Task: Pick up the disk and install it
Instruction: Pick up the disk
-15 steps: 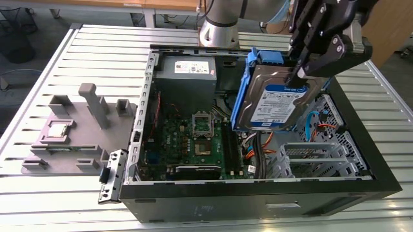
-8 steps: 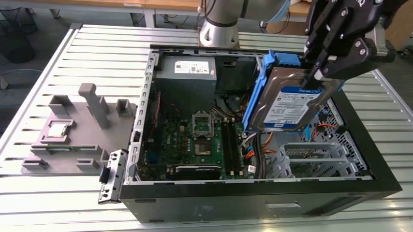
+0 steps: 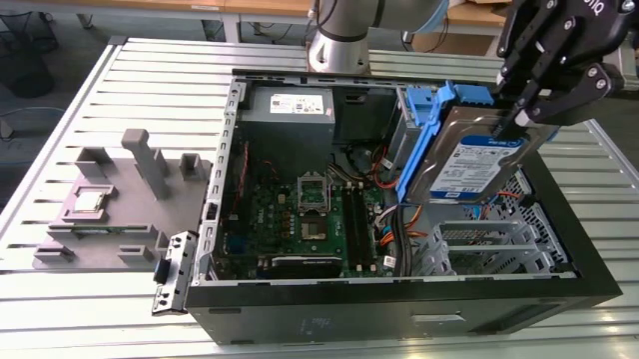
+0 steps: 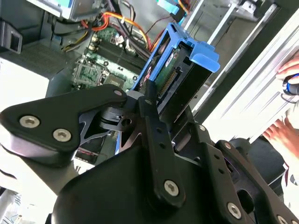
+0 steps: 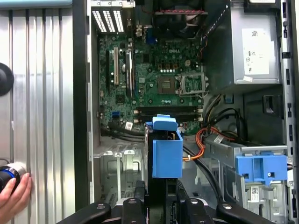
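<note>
The disk (image 3: 474, 161) hangs in the air at the exterior view's right. It is tilted steeply, label toward that camera, blue carrier edge on its left side. Its lower end dips into the open computer case (image 3: 399, 303), above the metal drive bay (image 3: 489, 239).

The hand (image 3: 512, 123) is closed on the disk's upper end, fingers pinching across its thickness. Nothing else supports the disk.

Step in hand, as judged: the pick-up is done and the install is under way. The disk is carried over the bay but not seated.

Seating would call for:
- levelling the disk out of its tilt
- lining the carrier up with the bay's opening
- staying clear of the orange cables (image 3: 387, 238) beside the bay
- staying clear of the upright blue bracket (image 5: 260, 168) fixed to the bay

Hidden or unclear:
- In the first wrist view the disk (image 5: 167, 151) shows end-on, carrier tab foremost. What lies directly under it is covered.
- The arm's links block much of the second wrist view, so the exact finger contact is hard to read.
- A person's fingers (image 5: 16, 196) rest on the slatted worktop (image 3: 170, 67) outside the case, around a small dark-blue object that cannot be identified.
</note>
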{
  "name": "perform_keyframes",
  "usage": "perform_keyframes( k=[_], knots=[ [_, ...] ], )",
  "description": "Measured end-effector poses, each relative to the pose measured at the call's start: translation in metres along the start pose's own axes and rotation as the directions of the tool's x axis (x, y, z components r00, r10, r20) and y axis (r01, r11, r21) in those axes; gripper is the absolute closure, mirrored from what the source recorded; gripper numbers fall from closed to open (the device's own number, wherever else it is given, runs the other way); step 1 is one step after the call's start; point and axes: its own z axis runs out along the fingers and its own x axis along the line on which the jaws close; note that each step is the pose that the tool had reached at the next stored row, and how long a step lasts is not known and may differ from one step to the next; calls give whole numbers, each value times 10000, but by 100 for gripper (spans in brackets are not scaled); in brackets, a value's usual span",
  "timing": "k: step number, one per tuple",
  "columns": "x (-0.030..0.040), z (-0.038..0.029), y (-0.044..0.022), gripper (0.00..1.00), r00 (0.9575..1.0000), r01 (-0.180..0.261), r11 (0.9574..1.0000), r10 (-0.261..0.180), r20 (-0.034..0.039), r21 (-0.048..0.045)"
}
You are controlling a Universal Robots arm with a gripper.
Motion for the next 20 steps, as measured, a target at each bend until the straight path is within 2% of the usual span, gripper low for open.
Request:
perform_keyframes(
  k=[4, 7, 20],
  knots=[
    [-4, -2, -106, 65, 10000, 0, 10000, 0, 0, 0],
    [15, -4, -133, 65, 10000, -1, 10000, 1, -1, 0],
    [278, -18, -194, 65, 10000, -14, 10000, 14, -1, 1]
  ],
)
